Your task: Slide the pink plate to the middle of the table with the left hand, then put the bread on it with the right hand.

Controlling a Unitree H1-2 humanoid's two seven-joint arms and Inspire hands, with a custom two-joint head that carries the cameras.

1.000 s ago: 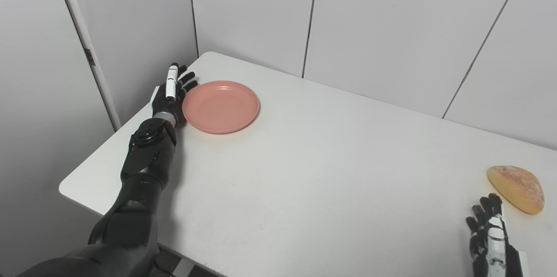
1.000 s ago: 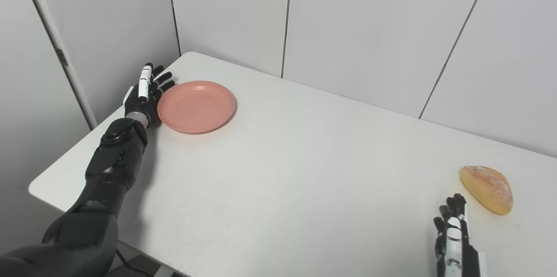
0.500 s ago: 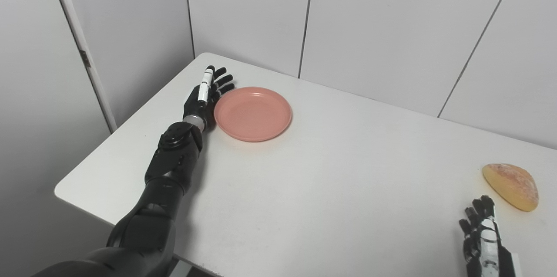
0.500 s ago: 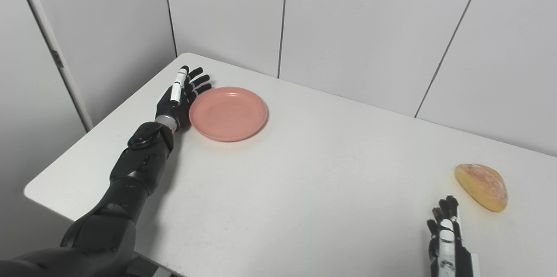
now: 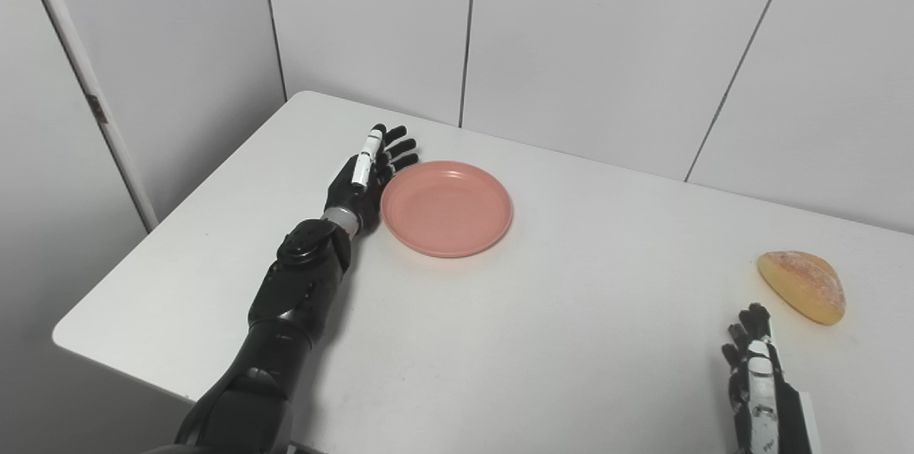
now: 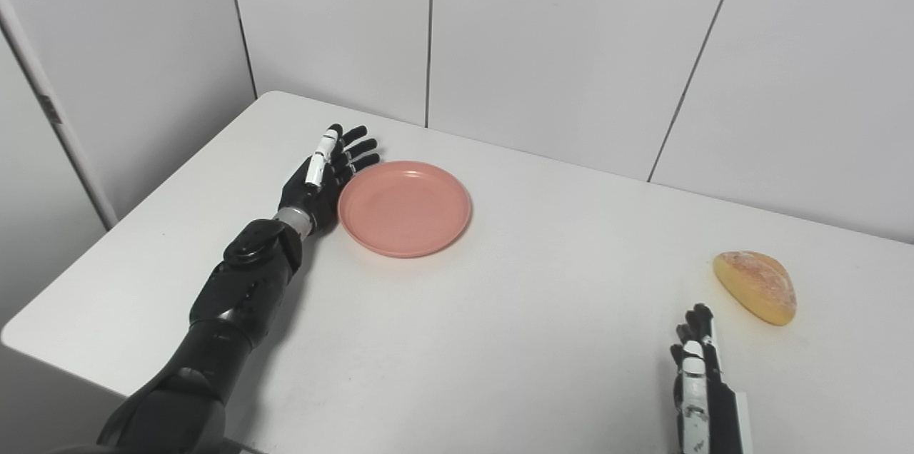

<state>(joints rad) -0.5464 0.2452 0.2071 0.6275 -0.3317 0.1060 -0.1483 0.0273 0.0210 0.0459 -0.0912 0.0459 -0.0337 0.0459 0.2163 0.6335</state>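
Since the slide is the step in hand, what matters is which side of the pink plate (image 5: 447, 208) the left hand (image 5: 365, 179) sits on: it's flat-edged against the plate's left rim, so the plate lies to the right of the fingers (image 5: 395, 149), toward the open stretch of the surface (image 5: 543, 340). Those fingers are straight and spread a bit, gripping nothing, with the palm side touching or just about touching the rim; I can't tell for sure there's real contact. The plate sits nearer the far-left corner of the surface than the middle, a little in from the far edge, so I'd say the push has some way to go, roughly rightward and a bit toward the near edge. Being round, the plate has no long axis to worry about. Over on the right, the bread (image 5: 802, 286) lies close to the right edge, a half-moon loaf with its long axis running diagonally from far-left to near-right, rounded side facing the right edge. The right hand (image 5: 755, 375) is just near-side of it, fingers extended and empty, not touching, and clearly the nearer hand for that pickup later.
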